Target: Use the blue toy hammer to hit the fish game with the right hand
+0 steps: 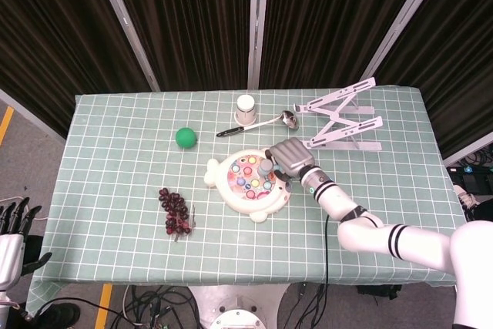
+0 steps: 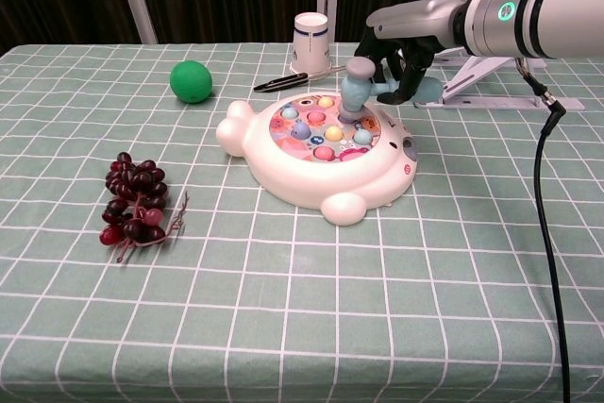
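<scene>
Right hand [image 2: 401,61]: fingers wrapped round the blue toy hammer [image 2: 357,90]'s handle.
Hammer: looks light, stiff plastic; handle grip suits.
Fish game [image 2: 321,150]: hammer head poised over pegs.
Left hand [image 1: 9,236]: empty, fingers apart.

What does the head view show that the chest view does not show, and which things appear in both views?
Only the head view shows the left hand, open beyond the table's left edge, and the whole white stand. Only the chest view shows from the side the blue toy hammer's head meeting the fish game. Both show the right hand gripping the hammer, the grapes, green ball, paper cup and ladle.
</scene>
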Controlling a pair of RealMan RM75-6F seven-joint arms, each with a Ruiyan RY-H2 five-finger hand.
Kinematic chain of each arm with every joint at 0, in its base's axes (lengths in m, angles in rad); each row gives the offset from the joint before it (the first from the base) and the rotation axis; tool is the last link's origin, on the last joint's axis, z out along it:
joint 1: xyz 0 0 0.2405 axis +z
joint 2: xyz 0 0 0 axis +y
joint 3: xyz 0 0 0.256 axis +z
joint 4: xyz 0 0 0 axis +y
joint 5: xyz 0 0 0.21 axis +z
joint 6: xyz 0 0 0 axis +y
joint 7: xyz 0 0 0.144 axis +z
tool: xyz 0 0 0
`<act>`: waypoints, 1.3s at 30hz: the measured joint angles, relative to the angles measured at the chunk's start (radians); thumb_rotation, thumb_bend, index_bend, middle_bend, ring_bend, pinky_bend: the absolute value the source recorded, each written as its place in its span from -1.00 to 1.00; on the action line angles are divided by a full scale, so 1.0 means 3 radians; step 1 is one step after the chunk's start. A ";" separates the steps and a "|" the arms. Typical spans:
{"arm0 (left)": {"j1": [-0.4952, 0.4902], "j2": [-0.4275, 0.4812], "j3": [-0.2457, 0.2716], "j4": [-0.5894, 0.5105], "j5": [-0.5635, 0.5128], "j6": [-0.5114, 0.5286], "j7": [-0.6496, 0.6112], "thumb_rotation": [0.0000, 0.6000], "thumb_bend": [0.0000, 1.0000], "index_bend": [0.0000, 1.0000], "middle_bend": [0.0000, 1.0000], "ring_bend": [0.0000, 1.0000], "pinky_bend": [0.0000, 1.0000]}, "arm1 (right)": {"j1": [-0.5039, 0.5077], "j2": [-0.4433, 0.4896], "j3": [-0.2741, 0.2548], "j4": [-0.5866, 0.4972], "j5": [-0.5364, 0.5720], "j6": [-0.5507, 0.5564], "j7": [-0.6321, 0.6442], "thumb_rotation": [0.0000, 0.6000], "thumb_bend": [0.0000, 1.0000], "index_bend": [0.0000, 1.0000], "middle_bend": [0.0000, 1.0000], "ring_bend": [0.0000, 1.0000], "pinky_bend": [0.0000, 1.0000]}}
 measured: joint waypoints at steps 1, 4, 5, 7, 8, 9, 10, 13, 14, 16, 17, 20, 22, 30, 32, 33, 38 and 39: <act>0.0000 -0.0002 0.0000 0.0006 0.0000 0.0000 -0.0005 1.00 -1.00 -0.69 -0.91 -1.00 -1.00 | 0.0028 -0.0017 -0.0028 0.0018 0.0050 -0.0001 -0.0046 1.00 0.23 0.52 0.34 0.12 0.30; 0.0003 -0.0009 0.0001 0.0021 0.0006 0.0007 -0.0018 1.00 -1.00 -0.68 -0.91 -1.00 -1.00 | 0.0070 -0.0034 -0.0048 0.0013 0.0118 0.0048 -0.0089 1.00 0.23 0.52 0.34 0.12 0.30; 0.0006 -0.0010 0.0000 0.0025 0.0006 0.0014 -0.0024 1.00 -1.00 -0.69 -0.91 -1.00 -1.00 | 0.0065 -0.0027 -0.0040 -0.0006 0.0118 0.0072 -0.0072 1.00 0.23 0.52 0.34 0.12 0.30; 0.0008 -0.0010 -0.0002 0.0027 0.0009 0.0019 -0.0027 1.00 -1.00 -0.69 -0.91 -1.00 -1.00 | 0.0045 0.0014 -0.0019 -0.0075 0.0095 0.0116 -0.0020 1.00 0.23 0.52 0.33 0.12 0.30; 0.0007 -0.0009 -0.0002 0.0026 0.0014 0.0021 -0.0028 1.00 -1.00 -0.69 -0.91 -1.00 -1.00 | 0.0034 0.0043 -0.0012 -0.0106 0.0079 0.0136 -0.0002 1.00 0.23 0.52 0.33 0.12 0.30; 0.0006 -0.0009 -0.0002 0.0025 0.0018 0.0022 -0.0026 1.00 -1.00 -0.69 -0.91 -1.00 -1.00 | 0.0022 0.0075 -0.0005 -0.0138 0.0062 0.0160 0.0016 1.00 0.23 0.52 0.33 0.12 0.30; 0.0004 -0.0009 -0.0002 0.0024 0.0021 0.0023 -0.0023 1.00 -1.00 -0.69 -0.91 -1.00 -1.00 | 0.0006 0.0118 0.0005 -0.0180 0.0042 0.0188 0.0040 1.00 0.23 0.52 0.33 0.12 0.30; -0.0003 -0.0009 -0.0004 0.0018 0.0030 0.0019 -0.0016 1.00 -1.00 -0.68 -0.91 -1.00 -1.00 | -0.0017 0.0182 0.0009 -0.0232 0.0020 0.0214 0.0079 1.00 0.23 0.52 0.33 0.12 0.30; -0.0006 -0.0008 -0.0004 0.0014 0.0032 0.0016 -0.0010 1.00 -1.00 -0.69 -0.91 -1.00 -1.00 | -0.0014 0.0179 0.0001 -0.0226 0.0025 0.0204 0.0075 1.00 0.23 0.52 0.33 0.12 0.30; -0.0009 -0.0007 -0.0005 0.0008 0.0032 0.0012 -0.0004 1.00 -1.00 -0.69 -0.91 -1.00 -1.00 | 0.0004 0.0149 -0.0019 -0.0187 0.0051 0.0169 0.0062 1.00 0.23 0.52 0.34 0.12 0.30; -0.0008 -0.0006 -0.0005 0.0006 0.0027 0.0010 0.0001 1.00 -1.00 -0.69 -0.91 -1.00 -1.00 | 0.0014 0.0129 -0.0028 -0.0161 0.0066 0.0152 0.0056 1.00 0.23 0.52 0.34 0.12 0.30; -0.0004 -0.0005 -0.0004 0.0004 0.0010 0.0000 0.0002 1.00 -1.00 -0.69 -0.91 -1.00 -1.00 | 0.0054 0.0041 -0.0059 -0.0049 0.0129 0.0089 0.0038 1.00 0.23 0.52 0.34 0.12 0.30; -0.0001 -0.0006 -0.0002 0.0007 0.0004 -0.0002 -0.0002 1.00 -1.00 -0.69 -0.91 -1.00 -1.00 | 0.0087 -0.0025 -0.0083 0.0037 0.0179 0.0049 0.0022 1.00 0.23 0.52 0.33 0.12 0.30; 0.0003 -0.0013 -0.0003 0.0028 0.0013 0.0010 -0.0025 1.00 -1.00 -0.69 -0.91 -1.00 -1.00 | 0.0076 0.0025 -0.0057 -0.0033 0.0152 0.0113 0.0110 1.00 0.23 0.52 0.33 0.12 0.30; 0.0005 -0.0013 -0.0001 0.0029 0.0030 0.0025 -0.0026 1.00 -1.00 -0.69 -0.91 -1.00 -1.00 | 0.0015 0.0120 -0.0028 -0.0138 0.0084 0.0173 0.0197 1.00 0.23 0.52 0.33 0.12 0.30; 0.0007 -0.0013 0.0001 0.0029 0.0036 0.0031 -0.0025 1.00 -1.00 -0.69 -0.91 -1.00 -1.00 | -0.0019 0.0169 -0.0021 -0.0184 0.0045 0.0201 0.0233 1.00 0.23 0.52 0.33 0.12 0.30; 0.0007 -0.0008 0.0006 0.0006 0.0064 0.0045 0.0002 1.00 -1.00 -0.69 -0.91 -1.00 -1.00 | -0.0289 0.0447 -0.0085 -0.0373 -0.0199 0.0339 0.0400 1.00 0.23 0.52 0.32 0.11 0.30; 0.0005 -0.0006 0.0007 0.0000 0.0071 0.0047 0.0008 1.00 -1.00 -0.69 -0.91 -1.00 -1.00 | -0.0341 0.0472 -0.0116 -0.0384 -0.0240 0.0351 0.0430 1.00 0.23 0.52 0.32 0.11 0.30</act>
